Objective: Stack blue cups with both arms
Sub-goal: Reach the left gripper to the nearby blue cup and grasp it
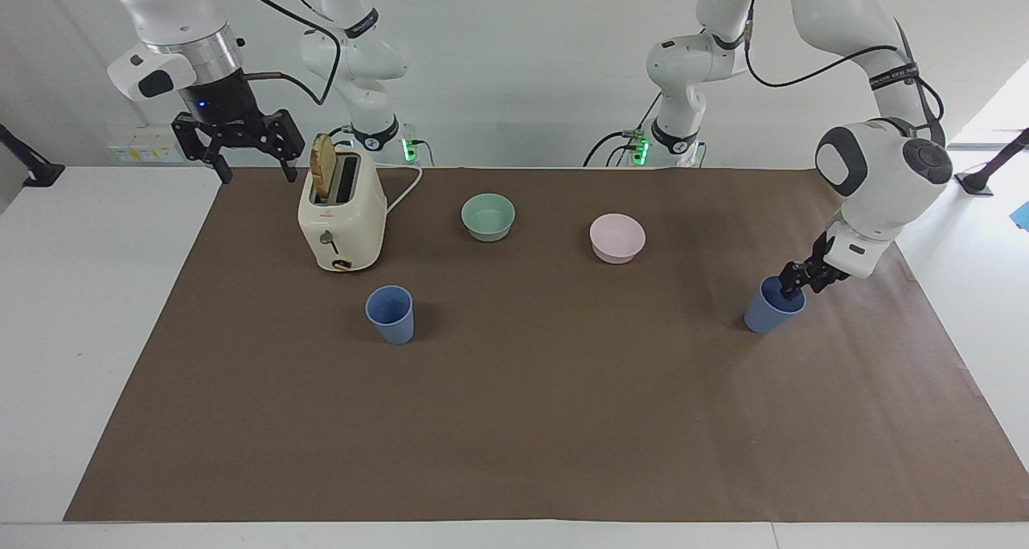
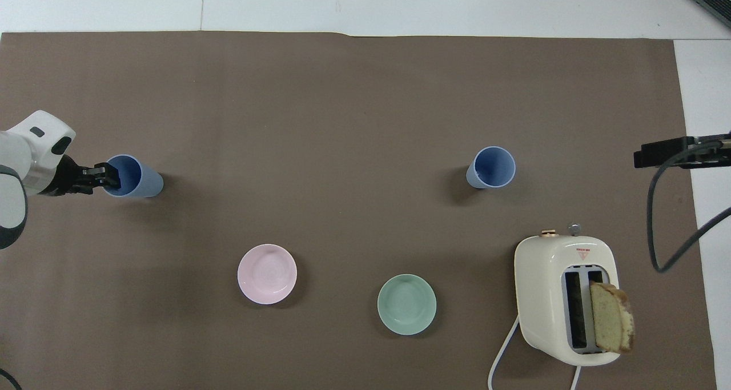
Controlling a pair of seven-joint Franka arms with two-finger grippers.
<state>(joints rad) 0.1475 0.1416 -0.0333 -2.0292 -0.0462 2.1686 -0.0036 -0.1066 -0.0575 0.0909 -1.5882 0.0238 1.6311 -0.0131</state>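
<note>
Two blue cups stand upright on the brown mat (image 1: 514, 420). One blue cup (image 1: 391, 316) is farther from the robots than the toaster and also shows in the overhead view (image 2: 491, 167). The other blue cup (image 1: 764, 316) stands toward the left arm's end and shows in the overhead view (image 2: 140, 179). My left gripper (image 1: 792, 285) is down at this cup's rim, on the side toward the mat's edge, and shows in the overhead view (image 2: 105, 176). My right gripper (image 1: 253, 167) hangs open and empty in the air beside the toaster; the right arm waits.
A cream toaster (image 1: 342, 215) with a bread slice (image 1: 321, 167) in one slot stands toward the right arm's end. A mint-green bowl (image 1: 488, 216) and a pink bowl (image 1: 616, 237) sit nearer to the robots than the cups. White table (image 1: 88, 308) surrounds the mat.
</note>
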